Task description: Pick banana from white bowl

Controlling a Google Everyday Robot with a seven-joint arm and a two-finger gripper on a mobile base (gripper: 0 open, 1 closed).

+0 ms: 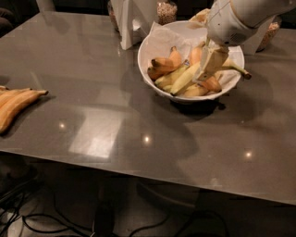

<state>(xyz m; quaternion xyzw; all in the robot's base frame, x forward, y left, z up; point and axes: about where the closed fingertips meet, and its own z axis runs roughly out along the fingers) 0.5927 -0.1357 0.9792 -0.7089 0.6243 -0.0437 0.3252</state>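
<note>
The white bowl [150, 44], lined with crumpled white paper, stands at the back right of the grey table. The banana [182, 80], long and pale yellow-green, lies across the bowl on top of several shorter orange-yellow bananas [166, 61]. Its dark-tipped stem [240, 71] sticks out over the right rim. My gripper [212, 62] comes down from the upper right and is inside the bowl, right at the banana's middle, covering that part of it. The white arm housing [231, 21] hides the bowl's far right rim.
Two flat orange-brown bananas [16, 104] lie at the table's left edge. A white stand [132, 21] and a jar [166, 10] are behind the bowl, and another jar [272, 30] is at the far right. Cables lie on the floor below the front edge.
</note>
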